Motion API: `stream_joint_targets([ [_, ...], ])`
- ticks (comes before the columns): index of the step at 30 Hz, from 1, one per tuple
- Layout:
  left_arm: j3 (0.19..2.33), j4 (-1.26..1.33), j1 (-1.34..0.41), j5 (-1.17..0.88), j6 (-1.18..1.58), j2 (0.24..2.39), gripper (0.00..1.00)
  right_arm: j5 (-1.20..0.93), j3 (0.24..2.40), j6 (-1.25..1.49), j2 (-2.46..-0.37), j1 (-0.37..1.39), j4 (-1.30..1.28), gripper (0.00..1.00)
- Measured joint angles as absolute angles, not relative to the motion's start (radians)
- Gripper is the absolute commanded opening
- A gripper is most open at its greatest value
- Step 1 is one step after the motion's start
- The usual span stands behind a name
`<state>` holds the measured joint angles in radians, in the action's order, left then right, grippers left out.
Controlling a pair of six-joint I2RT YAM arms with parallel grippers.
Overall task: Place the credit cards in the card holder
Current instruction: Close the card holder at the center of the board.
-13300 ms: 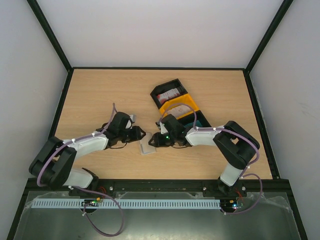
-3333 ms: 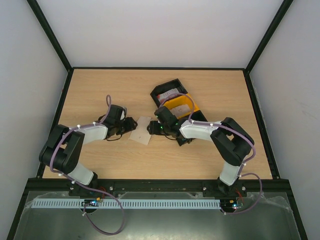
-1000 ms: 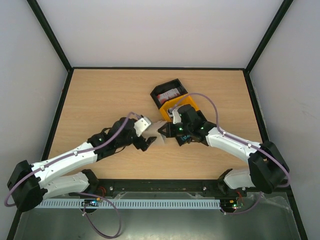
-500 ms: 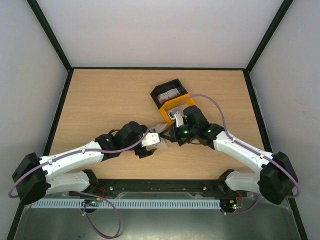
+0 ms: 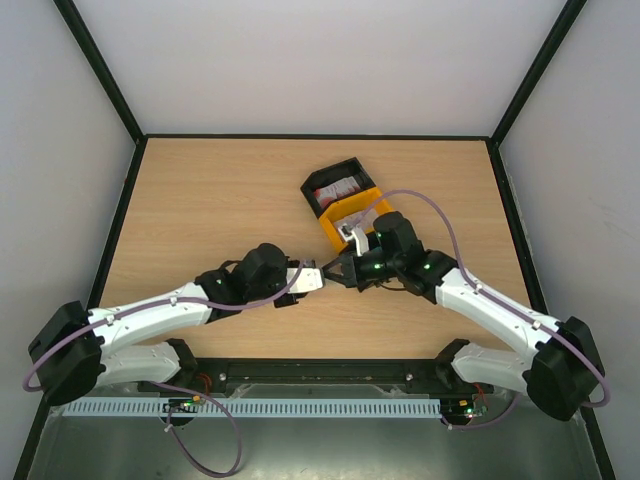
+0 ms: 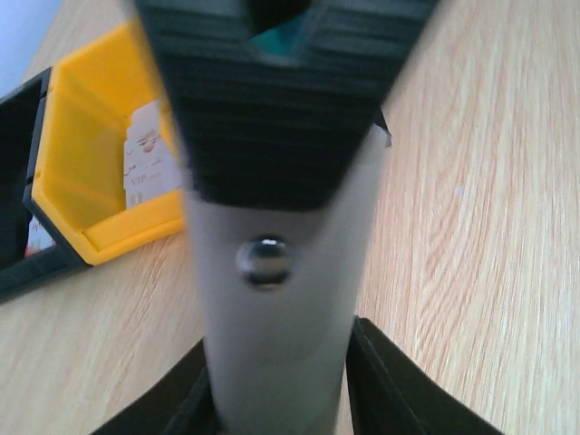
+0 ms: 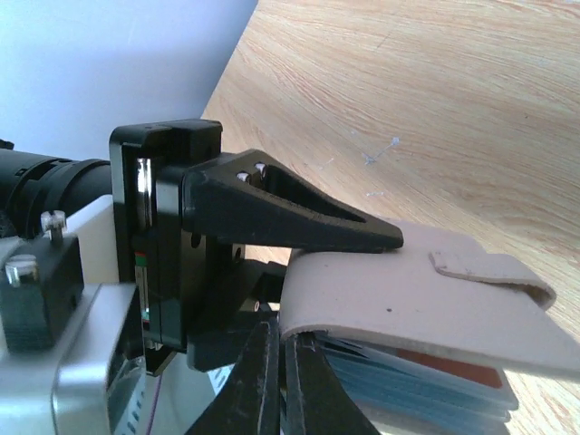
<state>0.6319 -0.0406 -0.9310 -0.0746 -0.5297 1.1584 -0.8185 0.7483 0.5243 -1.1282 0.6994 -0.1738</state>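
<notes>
Top view: beige flat rectangular card holder point(image 5: 318, 280) sits a little to 6 o'clock of the centre of the light wooden table point(image 5: 200, 200), caught between both arms. I cannot tell whether it is lifted clear of the surface.

Left tool point(image 5: 309, 279) comes in from 8 o'clock. Its black fingers point(image 7: 299, 217) are partly spread and sit against opposite sides of the card holder, clamping it. The left wrist view shows a round metal stud point(image 6: 263, 261) on the holder's grey face.

Right tool point(image 7: 275, 381) comes in from 3 o'clock. Its fingers are pressed together, pinching the edge of the holder's upper flap. The flap is lifted, and stacked plastic cards point(image 7: 408, 372) with blue and red edges show inside the mouth.

Black-and-yellow three-compartment plastic tray point(image 6: 127, 231) lies at 1 o'clock of the holder, close by.
- Yellow compartment: a whitish card with red print point(image 6: 149, 154).
- Black end compartment at 12 o'clock: a red-and-white card point(image 5: 338, 188).
</notes>
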Motion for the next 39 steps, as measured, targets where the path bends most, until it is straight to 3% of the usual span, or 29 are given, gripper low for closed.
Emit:
stream_joint_targets([
  [3, 0.625, -0.007, -0.929, -0.073, -0.535, 1.153, 0.18, -0.814, 0.748, 0.529, -1.116, 0.699, -0.175, 0.03],
  [5, 0.621, 0.009, -0.925, -0.071, -0.545, 1.143, 0.15, -0.800, 0.748, 0.538, -1.099, 0.700, -0.175, 0.18],
  [6, 0.621, 0.014, -0.925, -0.068, -0.546, 1.140, 0.13, -0.792, 0.748, 0.544, -1.089, 0.700, -0.175, 0.34],
  [8, 0.619, 0.025, -0.925, -0.060, -0.554, 1.131, 0.12, -0.757, 0.749, 0.564, -1.050, 0.699, -0.177, 0.53],
  [10, 0.614, 0.043, -0.925, -0.047, -0.562, 1.122, 0.12, -0.720, 0.749, 0.585, -1.009, 0.699, -0.178, 0.58],
  [15, 0.603, 0.118, -0.925, 0.022, -0.628, 1.107, 0.14, -0.582, 0.745, 0.669, -0.875, 0.699, -0.166, 0.83],
  [19, 0.605, 0.209, -0.921, 0.093, -0.723, 1.107, 0.16, -0.448, 0.734, 0.799, -0.778, 0.699, -0.117, 0.93],
  [29, 0.659, 0.490, -0.918, 0.194, -1.030, 1.156, 0.17, -0.376, 0.747, 1.113, -0.881, 0.699, 0.000, 0.91],
  [31, 0.669, 0.533, -0.918, 0.200, -1.080, 1.163, 0.17, -0.380, 0.748, 1.155, -0.897, 0.699, 0.025, 0.83],
  [36, 0.671, 0.582, -0.918, 0.200, -1.140, 1.161, 0.20, -0.387, 0.771, 1.233, -0.945, 0.699, 0.089, 0.50],
  [39, 0.669, 0.589, -0.918, 0.192, -1.142, 1.148, 0.22, -0.387, 0.777, 1.267, -0.965, 0.698, 0.138, 0.38],
])
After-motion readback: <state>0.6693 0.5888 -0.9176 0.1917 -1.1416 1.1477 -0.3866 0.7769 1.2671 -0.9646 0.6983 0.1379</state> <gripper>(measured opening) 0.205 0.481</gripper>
